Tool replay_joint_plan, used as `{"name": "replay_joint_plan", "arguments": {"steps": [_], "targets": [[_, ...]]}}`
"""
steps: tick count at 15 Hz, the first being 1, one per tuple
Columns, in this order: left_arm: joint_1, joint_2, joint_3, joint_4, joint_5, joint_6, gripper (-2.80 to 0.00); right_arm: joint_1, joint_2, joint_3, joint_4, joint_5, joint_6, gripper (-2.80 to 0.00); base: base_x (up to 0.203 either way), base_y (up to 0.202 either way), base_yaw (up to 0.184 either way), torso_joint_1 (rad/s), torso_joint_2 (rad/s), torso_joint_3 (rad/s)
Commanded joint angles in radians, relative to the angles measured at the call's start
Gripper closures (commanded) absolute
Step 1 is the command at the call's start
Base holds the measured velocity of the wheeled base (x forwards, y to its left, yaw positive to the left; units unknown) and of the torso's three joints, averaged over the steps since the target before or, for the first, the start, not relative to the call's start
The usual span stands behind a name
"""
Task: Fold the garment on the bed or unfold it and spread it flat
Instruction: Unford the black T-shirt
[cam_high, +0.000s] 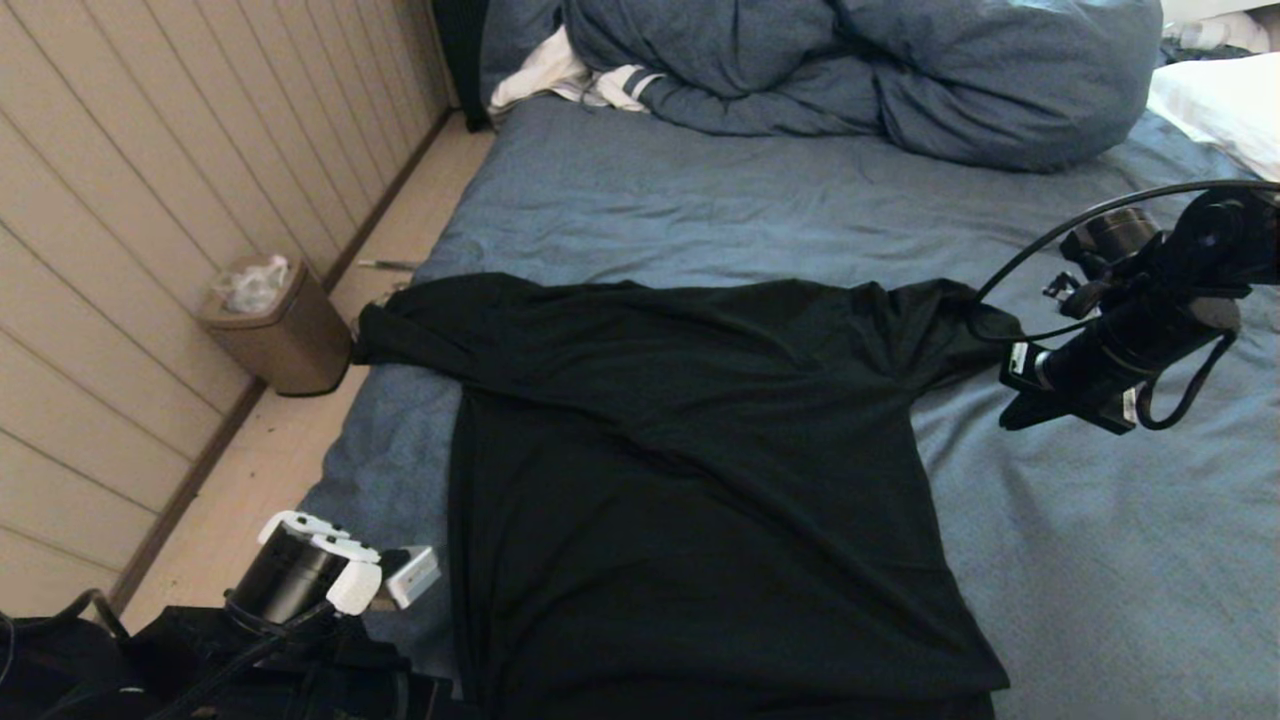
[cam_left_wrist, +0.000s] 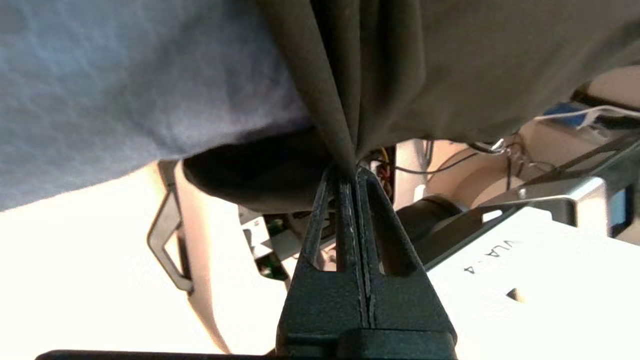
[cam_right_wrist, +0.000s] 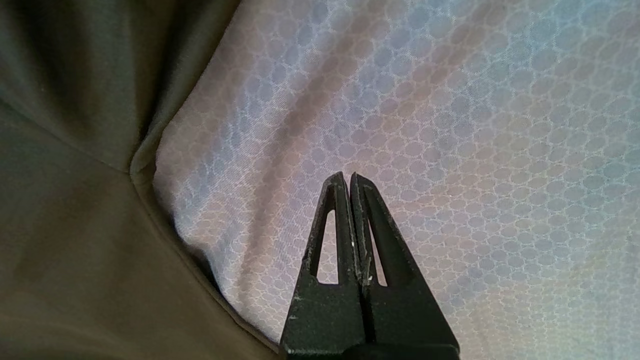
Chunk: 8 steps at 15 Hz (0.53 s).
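Observation:
The garment (cam_high: 700, 450) is a black T-shirt lying plain side up across the bed (cam_high: 1100, 560), sleeves spread left and right, its hem hanging over the near edge. My left arm (cam_high: 330, 575) is low at the near left corner of the shirt. In the left wrist view my left gripper (cam_left_wrist: 350, 169) is shut on a gathered fold of the garment (cam_left_wrist: 425, 65), beside the blue sheet (cam_left_wrist: 125, 75). My right gripper (cam_high: 1012, 412) hovers by the right sleeve. In its wrist view the right gripper (cam_right_wrist: 346, 175) is shut and empty over the sheet (cam_right_wrist: 450, 125), beside the sleeve (cam_right_wrist: 60, 225).
A bulky blue duvet (cam_high: 850, 70) and a white, stripe-cuffed cloth (cam_high: 580, 80) lie at the head of the bed, with a white pillow (cam_high: 1220, 110) at the far right. A brown waste bin (cam_high: 285, 335) stands on the floor strip by the panelled wall.

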Motion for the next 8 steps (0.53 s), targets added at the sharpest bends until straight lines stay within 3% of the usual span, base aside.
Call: {"name": "replay_joint_plan", "arguments": {"steps": [1,5,8], "targets": [[-0.014,-0.033,0.029,0.000,0.000,-0.001,0.00,-0.002,-0.003,0.001,0.005,0.002,0.000,0.00,0.000,0.000,0.000,0.000,0.00,0.000],[-0.096,-0.114,0.062,0.052,0.000,-0.008,0.00,-0.003,-0.008,-0.005,0.003,0.030,-0.009,0.00,0.000,0.000,0.000,0.000,0.00,0.000],[-0.213,-0.190,0.027,0.170,-0.001,-0.070,0.00,-0.005,0.000,-0.003,0.002,0.034,-0.009,0.00,0.000,0.000,0.000,0.000,0.00,0.000]]}}
